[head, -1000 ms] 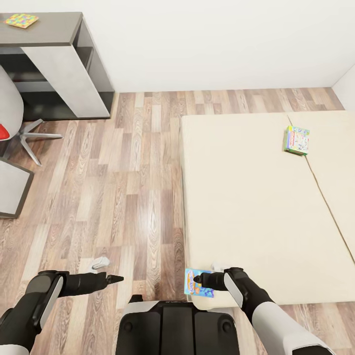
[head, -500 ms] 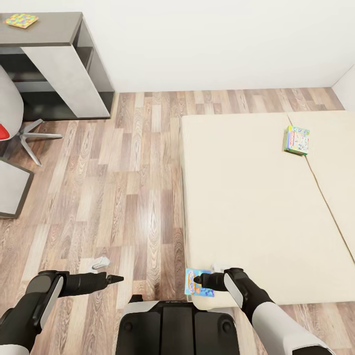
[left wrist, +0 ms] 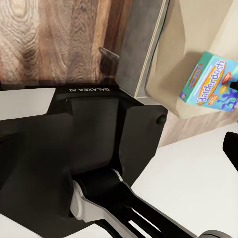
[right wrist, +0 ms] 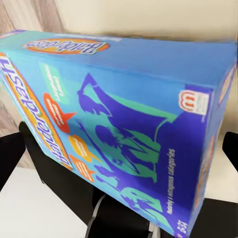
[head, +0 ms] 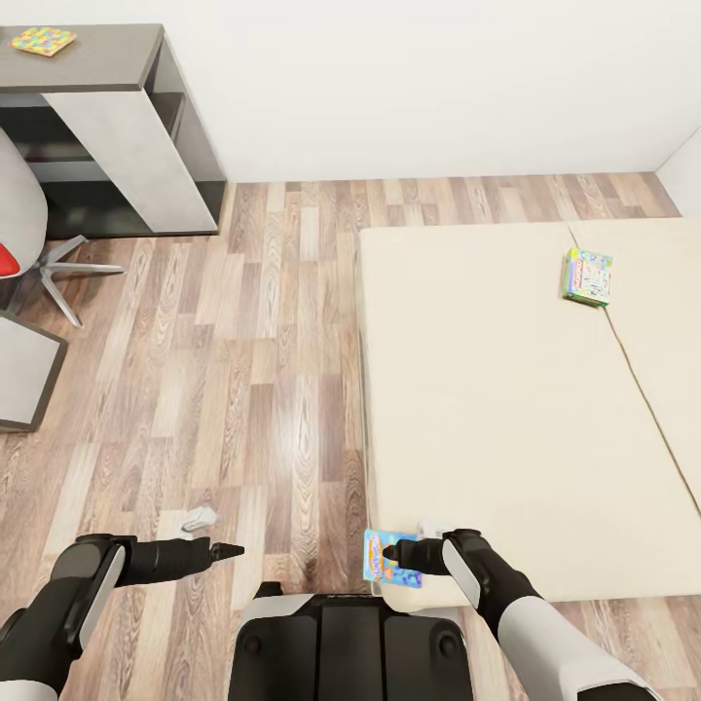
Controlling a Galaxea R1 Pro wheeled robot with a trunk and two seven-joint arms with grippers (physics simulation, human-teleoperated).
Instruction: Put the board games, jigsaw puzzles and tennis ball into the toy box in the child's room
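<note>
Already, head view: the right gripper [head: 391,554] sits at the blue board game [head: 391,558] on the near corner of the bed [head: 487,409], close over the box; a firm pinch cannot be told from up here.
Change: none to speak of across the last second; arms, box and camera match the earlier pictures, so the grasp looks settled or paused and the lift is not begun.
Meaning for the task: one game is at hand, judged ready to be carried; nothing shown is boxed yet.
Second game: the green board game [head: 587,277] lies far up the bed, well apart from both arms.
Left gripper [head: 230,551]: hangs over the wooden floor [head: 263,341], fingers spread open, holding nothing.
Room: a grey desk [head: 107,107] stands by the white wall with a colourful puzzle [head: 43,40] on top; a chair [head: 29,243] is beside it.
Left wrist view: the blue box [left wrist: 212,85] rests at the mattress edge above the robot's dark base [left wrist: 89,144].
Right wrist view: the box lid [right wrist: 124,124] looms close, a dark fingertip [right wrist: 10,151] at either side, spread around it; contact cannot be told.
</note>
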